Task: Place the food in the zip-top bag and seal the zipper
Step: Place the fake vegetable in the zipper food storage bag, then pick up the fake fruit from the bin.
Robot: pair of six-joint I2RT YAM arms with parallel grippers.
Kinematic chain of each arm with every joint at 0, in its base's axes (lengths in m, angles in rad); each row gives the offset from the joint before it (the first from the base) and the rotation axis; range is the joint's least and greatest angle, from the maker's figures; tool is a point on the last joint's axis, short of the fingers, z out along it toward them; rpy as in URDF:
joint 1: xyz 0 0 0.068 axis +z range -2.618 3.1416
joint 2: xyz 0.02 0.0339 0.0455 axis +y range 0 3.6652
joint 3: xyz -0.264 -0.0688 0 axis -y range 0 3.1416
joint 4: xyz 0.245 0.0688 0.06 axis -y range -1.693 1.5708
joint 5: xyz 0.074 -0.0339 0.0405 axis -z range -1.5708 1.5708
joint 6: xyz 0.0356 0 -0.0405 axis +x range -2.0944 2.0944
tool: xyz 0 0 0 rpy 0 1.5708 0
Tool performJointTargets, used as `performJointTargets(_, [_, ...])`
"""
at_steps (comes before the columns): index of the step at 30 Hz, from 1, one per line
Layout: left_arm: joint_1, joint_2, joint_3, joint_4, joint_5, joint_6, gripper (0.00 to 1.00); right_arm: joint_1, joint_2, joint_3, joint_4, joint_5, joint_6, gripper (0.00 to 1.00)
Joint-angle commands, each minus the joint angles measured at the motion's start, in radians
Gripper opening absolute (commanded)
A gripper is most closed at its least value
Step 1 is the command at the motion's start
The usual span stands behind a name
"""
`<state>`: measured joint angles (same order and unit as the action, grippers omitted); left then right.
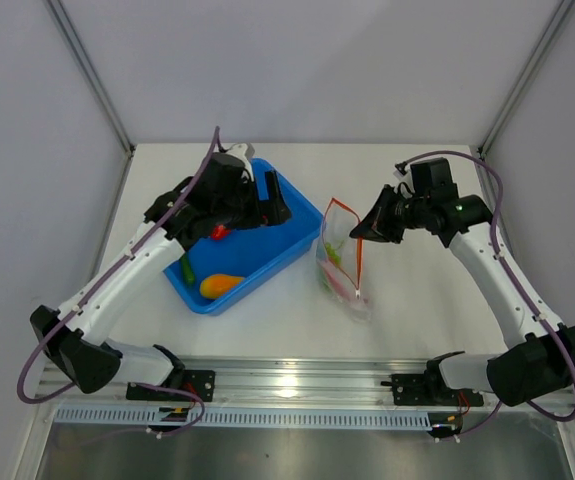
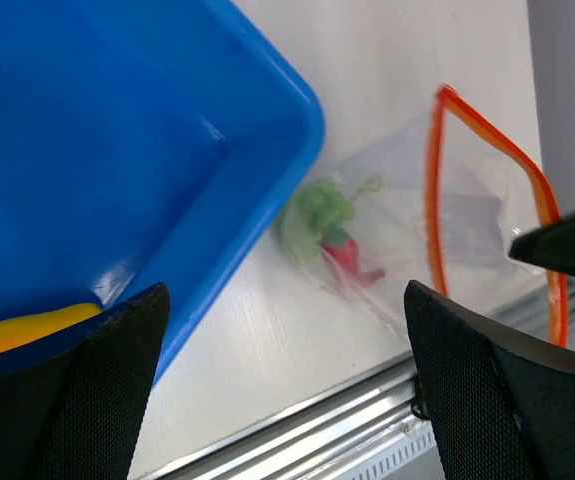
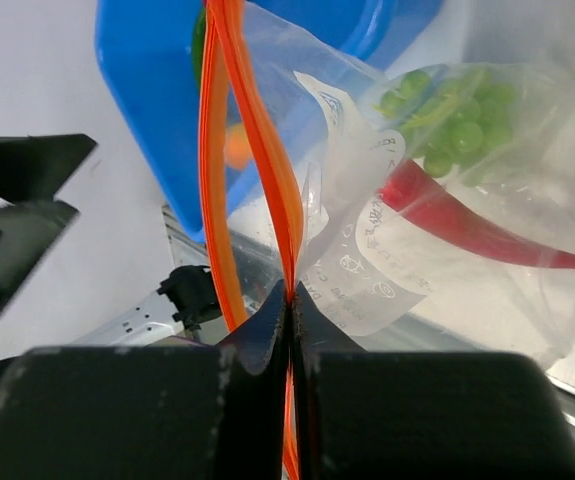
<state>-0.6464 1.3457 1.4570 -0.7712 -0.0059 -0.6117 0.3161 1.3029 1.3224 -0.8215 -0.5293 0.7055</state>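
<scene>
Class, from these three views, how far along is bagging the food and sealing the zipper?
Done: the green grapes and red chili lie inside the zip-top bag. In hand: the right gripper is shut on the zipper, whose two strips gape apart; the left gripper is open above the blue tray. Left: the red piece, yellow-orange piece and green pepper in that tray, then sealing.

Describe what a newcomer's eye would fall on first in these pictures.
The bright blue plastic tray left of centre stands out first, a yellow-orange toy piece in it and the open left gripper above. Beside it, the right gripper pinches the orange zipper strip of the clear crinkly bag, a red toy chili inside.
</scene>
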Motion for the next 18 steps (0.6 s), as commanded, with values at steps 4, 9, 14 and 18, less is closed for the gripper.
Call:
performJointTargets(4, [0.114,-0.025,-0.015,-0.074,-0.066,-0.036,1.0,-0.018,0.005,0.052,-0.06,0.034,-0.061,0.0])
performJointTargets(9, [0.192,0.035,-0.011,-0.109,-0.089,-0.043,1.0,-0.02,0.051,0.072,-0.083,0.029,-0.064,0.0])
performJointTargets(14, [0.237,0.096,-0.009,-0.106,-0.097,-0.019,0.99,-0.022,0.094,0.103,-0.114,0.031,-0.081,0.0])
performJointTargets(18, [0.246,0.122,-0.017,-0.164,-0.144,-0.048,0.99,-0.025,0.133,0.142,-0.156,0.058,-0.11,0.0])
